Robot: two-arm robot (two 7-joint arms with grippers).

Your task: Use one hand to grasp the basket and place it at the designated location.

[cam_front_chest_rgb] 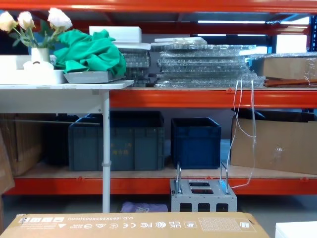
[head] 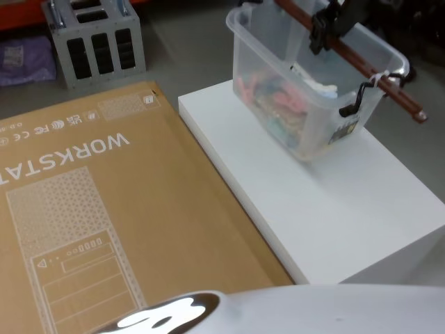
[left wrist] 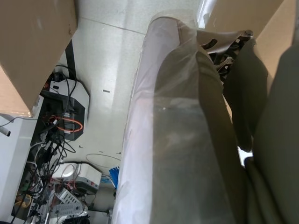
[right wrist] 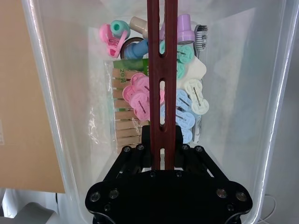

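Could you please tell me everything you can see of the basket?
The basket is a translucent whitish plastic tub with a rounded rim, tilted over the far end of the white platform; whether it touches it is unclear. A reddish-brown slotted handle spans its top on black hooks, with the right tool shut on it. Inside lie pastel clips and wooden pegs.

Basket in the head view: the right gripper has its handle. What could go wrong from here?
1. The right gripper is shut on the thin brown handle near its middle, but the basket may still tip when carried.
2. The loose clothes pegs inside could slide and shift the load.
3. The basket is at the far end of the white platform; a slip there could send it off the edge.
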